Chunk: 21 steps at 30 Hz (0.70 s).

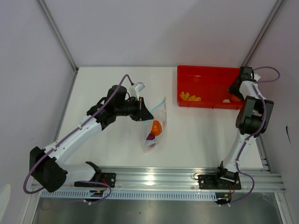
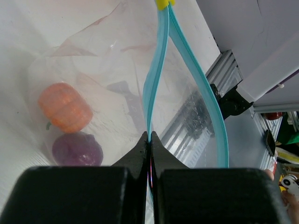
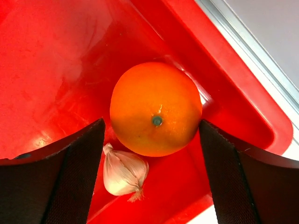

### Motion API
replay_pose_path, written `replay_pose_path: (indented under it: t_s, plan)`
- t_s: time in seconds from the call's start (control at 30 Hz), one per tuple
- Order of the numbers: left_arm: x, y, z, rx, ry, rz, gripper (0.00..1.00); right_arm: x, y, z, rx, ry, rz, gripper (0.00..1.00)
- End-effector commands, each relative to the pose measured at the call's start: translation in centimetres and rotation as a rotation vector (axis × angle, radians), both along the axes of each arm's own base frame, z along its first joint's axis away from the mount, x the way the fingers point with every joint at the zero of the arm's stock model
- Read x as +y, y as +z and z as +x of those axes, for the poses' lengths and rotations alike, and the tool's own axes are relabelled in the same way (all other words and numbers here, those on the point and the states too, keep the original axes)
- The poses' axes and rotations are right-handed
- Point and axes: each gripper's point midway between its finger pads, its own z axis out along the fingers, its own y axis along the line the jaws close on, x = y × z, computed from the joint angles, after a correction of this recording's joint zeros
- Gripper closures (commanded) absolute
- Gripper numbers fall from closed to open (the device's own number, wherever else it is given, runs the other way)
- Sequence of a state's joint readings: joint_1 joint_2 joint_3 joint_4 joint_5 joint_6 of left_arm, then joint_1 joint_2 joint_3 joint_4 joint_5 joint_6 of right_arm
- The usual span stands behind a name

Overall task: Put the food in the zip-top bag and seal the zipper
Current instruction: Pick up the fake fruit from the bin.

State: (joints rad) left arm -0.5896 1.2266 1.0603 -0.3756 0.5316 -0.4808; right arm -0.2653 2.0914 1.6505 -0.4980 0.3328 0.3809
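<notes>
The left tool (image 2: 150,140) is pressed together on one lip of the zipper (image 2: 156,84), and the mouth of the zip-top bag (image 2: 117,70) stands parted on the desk (image 1: 107,84), well left of the red tray (image 1: 205,77). The orange pumpkin piece (image 2: 65,107) and the purple-grey piece (image 2: 77,150) lie inside the bag. In the tray's right corner the right tool (image 3: 152,128) is spread around the orange ball (image 3: 155,108), with the whitish piece (image 3: 122,171) touching the ball; the yellow chunks (image 1: 190,97) lie at the tray's left end
</notes>
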Motion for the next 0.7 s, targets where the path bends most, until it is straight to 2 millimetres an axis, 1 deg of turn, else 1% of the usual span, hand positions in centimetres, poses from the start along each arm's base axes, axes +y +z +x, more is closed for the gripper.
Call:
replay_pose_path:
  t_s: [0.0,0.07,0.17,0.27,0.3,0.37,0.4,0.47,0.5,0.53,0.6,0.63,0.67]
  plan:
    - [-0.3,1.4,-0.1,-0.026,-0.021,-0.042,0.99,-0.6,1.1,1.6,-0.03,-0.009,-0.034,0.18]
    - [-0.2,1.3,-0.2,-0.023,-0.023,-0.04,0.99,-0.8,0.6,1.8,-0.017,-0.003,-0.043,0.18]
    - [0.1,1.1,-0.4,-0.022,-0.015,-0.034,1.0,-0.9,-0.2,2.0,0.01,0.003,-0.065,0.22]
    - [0.3,1.1,-0.6,-0.022,-0.01,-0.032,0.99,-1.1,-0.9,1.9,0.032,0.004,-0.073,0.29]
    - [0.3,1.1,-0.7,-0.022,-0.009,-0.031,0.99,-1.1,-0.8,2.0,0.03,0.008,-0.078,0.37]
    - [0.5,1.2,-0.7,-0.023,-0.005,-0.03,0.99,-0.9,-0.7,2.3,0.025,0.022,-0.074,0.48]
    - [0.5,1.1,-0.8,-0.025,-0.005,-0.027,0.99,-1.0,-0.3,2.4,0.023,0.026,-0.081,0.56]
    - [0.6,1.0,-0.7,-0.022,-0.001,-0.023,0.99,-0.2,0.4,2.8,0.008,0.052,-0.086,0.59]
    - [0.5,1.1,-0.6,-0.022,0.0,-0.023,0.99,0.1,1.5,3.2,-0.009,0.06,-0.098,0.62]
    - [0.4,1.0,-0.5,-0.016,0.0,-0.02,0.99,0.9,2.2,3.5,-0.018,0.079,-0.108,0.62]
    - [0.4,1.0,-0.3,-0.014,0.004,-0.01,1.0,1.8,3.9,4.0,-0.047,0.095,-0.122,0.64]
    - [0.4,1.0,-0.1,-0.016,0.007,-0.006,0.99,2.5,5.8,4.2,-0.085,0.105,-0.124,0.64]
    - [0.3,0.8,0.2,-0.014,0.015,0.001,0.99,4.1,6.8,4.7,-0.111,0.134,-0.123,0.65]
